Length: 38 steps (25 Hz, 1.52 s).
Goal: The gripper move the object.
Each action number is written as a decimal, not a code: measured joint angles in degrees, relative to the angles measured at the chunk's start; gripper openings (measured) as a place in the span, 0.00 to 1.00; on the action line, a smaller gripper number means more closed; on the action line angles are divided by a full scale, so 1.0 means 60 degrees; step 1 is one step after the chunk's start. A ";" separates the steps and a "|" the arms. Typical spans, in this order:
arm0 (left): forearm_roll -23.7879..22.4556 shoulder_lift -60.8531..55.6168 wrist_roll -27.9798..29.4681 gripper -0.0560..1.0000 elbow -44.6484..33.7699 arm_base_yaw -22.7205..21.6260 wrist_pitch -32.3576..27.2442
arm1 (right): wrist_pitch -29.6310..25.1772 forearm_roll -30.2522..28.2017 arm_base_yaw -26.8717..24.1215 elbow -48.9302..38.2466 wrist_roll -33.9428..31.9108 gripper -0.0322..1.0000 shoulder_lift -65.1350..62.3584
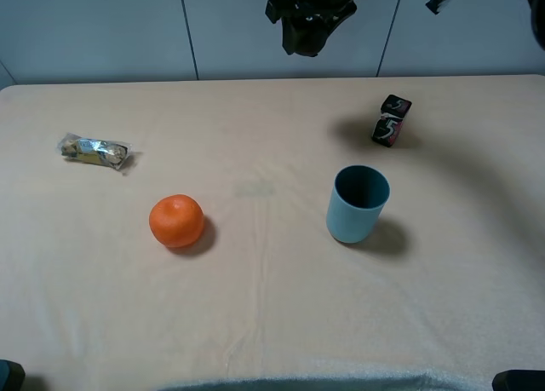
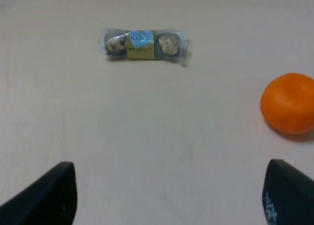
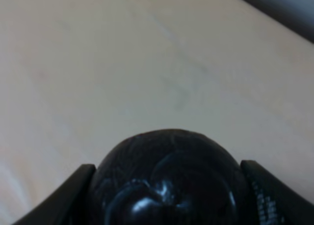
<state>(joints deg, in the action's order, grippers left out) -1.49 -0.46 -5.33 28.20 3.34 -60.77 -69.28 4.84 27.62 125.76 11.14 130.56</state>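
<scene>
My right gripper [image 1: 308, 29] hangs high over the far edge of the table, a black claw on a cabled arm. In the right wrist view the right gripper [image 3: 167, 200] is shut on the object, a small glossy black ball [image 3: 167, 181], which is held between both fingers above the bare cloth. In the exterior view the ball cannot be told apart from the black claw. My left gripper [image 2: 167, 200] is open and empty, with its fingertips [image 2: 49, 195] wide apart high over the cloth, near the chocolate packet and the orange.
An orange [image 1: 177, 221] [image 2: 288, 103] lies left of centre. A blue cup [image 1: 358, 204] stands right of centre. A black box with a pink-green pattern [image 1: 391, 120] stands at the back right. A Ferrero Rocher packet [image 1: 94, 151] [image 2: 145, 44] lies at the left.
</scene>
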 joint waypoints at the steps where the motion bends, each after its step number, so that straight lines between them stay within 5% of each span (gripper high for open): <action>1: 0.0000 0.0000 0.0000 0.79 0.0000 0.0000 0.0000 | -0.0009 0.0000 -0.0127 -0.0092 0.0000 0.46 -0.0062; 12: 0.0000 0.0000 0.0000 0.79 0.0000 0.0000 0.0000 | -0.0067 0.0001 -0.1353 -0.0244 0.0000 0.46 -0.0643; 38: 0.0000 0.0000 0.0000 0.79 0.0000 0.0000 0.0000 | -0.0077 0.0188 -0.4222 -0.3636 0.0008 0.46 -0.1911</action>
<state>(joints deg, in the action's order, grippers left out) -1.49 -0.46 -5.33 28.20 3.34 -60.77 -69.74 5.96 2.29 103.94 11.19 119.10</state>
